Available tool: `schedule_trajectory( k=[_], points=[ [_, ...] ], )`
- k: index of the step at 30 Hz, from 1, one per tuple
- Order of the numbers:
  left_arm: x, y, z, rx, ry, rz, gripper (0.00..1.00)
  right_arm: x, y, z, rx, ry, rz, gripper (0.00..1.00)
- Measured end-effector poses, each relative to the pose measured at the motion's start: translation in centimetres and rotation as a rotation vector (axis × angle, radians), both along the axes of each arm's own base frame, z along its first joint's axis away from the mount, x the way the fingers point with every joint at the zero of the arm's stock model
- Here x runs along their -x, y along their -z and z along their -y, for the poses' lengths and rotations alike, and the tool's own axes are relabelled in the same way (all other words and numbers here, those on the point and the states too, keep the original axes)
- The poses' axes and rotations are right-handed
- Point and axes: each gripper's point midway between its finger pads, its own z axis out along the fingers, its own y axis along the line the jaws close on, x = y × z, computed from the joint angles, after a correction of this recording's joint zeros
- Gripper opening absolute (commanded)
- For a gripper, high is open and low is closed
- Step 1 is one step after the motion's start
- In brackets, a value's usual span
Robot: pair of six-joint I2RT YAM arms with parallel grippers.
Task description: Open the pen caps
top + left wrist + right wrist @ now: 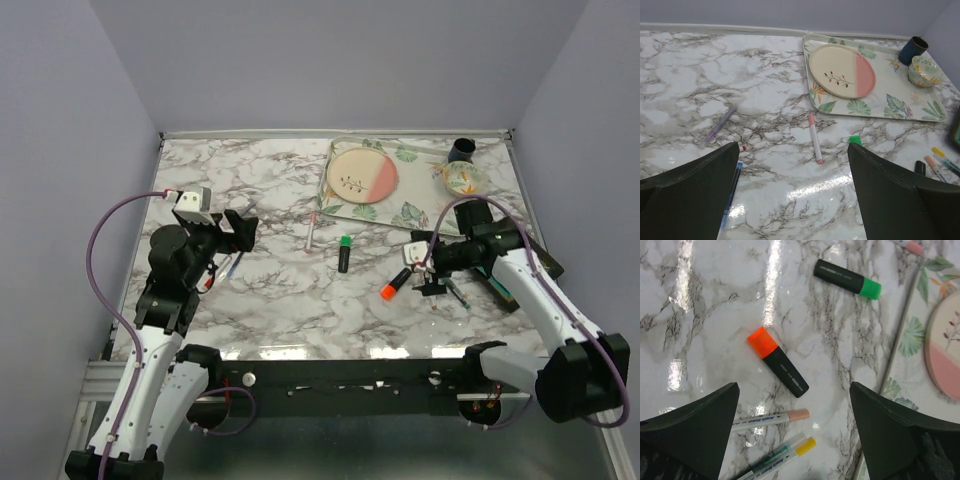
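PEN CAPS ON: The orange cap sits on a black highlighter lying flat on the marble table. It is just ahead of the right gripper, whose fingers stand wide apart and hold nothing. In the right wrist view the marker's long axis runs on a diagonal, with the cap up and left and the barrel end down and right. That is askew to the line between the two fingers, so a wrist turn looks needed before a square pinch. The right arm is plainly the nearer one.

A second highlighter, with a green cap, lies farther out between the arms, its cap toward the tray. Just beside the orange marker's barrel end lie thin pens, one with a peach cap and one with a yellow cap.

The left gripper, also spread wide and empty, hovers over the table's left side. A white pen with a pink cap lies ahead of it, and a purple pen and a blue pen lie nearer its left finger.

White print runs along both highlighter barrels and blue print along the peach-capped pen, but none of it can be read. No brand shows.
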Motion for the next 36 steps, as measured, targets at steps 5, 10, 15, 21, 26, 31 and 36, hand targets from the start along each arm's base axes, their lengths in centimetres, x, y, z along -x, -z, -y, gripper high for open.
schedule_trajectory(
  k=[5,10,15,21,26,31,36],
  points=[
    [0.1,-0.2,0.0,0.001,0.004,0.006,0.99,-0.1,5.3,-0.7,0.155,-0.101,-0.091,0.88],
    [0.2,-0.1,0.3,0.003,0.020,0.003,0.99,0.1,8.9,-0.6,0.285,-0.153,-0.161,0.79],
    [0.3,-0.2,0.3,0.004,0.022,0.007,0.99,-0.1,11.6,-0.4,0.411,-0.193,-0.185,0.72],
    [0.3,-0.2,0.5,0.005,0.031,0.006,0.99,-0.8,13.0,-0.4,0.484,-0.202,-0.181,0.60],
    [0.5,-0.2,0.9,0.009,0.054,0.006,0.99,-1.6,13.1,-1.2,0.506,-0.215,-0.177,0.45],
    [0.6,-0.3,1.2,0.012,0.073,0.006,0.99,-1.7,13.2,-1.6,0.521,-0.205,-0.191,0.24],
    [0.8,-0.4,1.6,0.030,0.097,0.005,0.99,-1.8,13.2,-2.0,0.518,-0.151,-0.212,0.01]
  ],
)
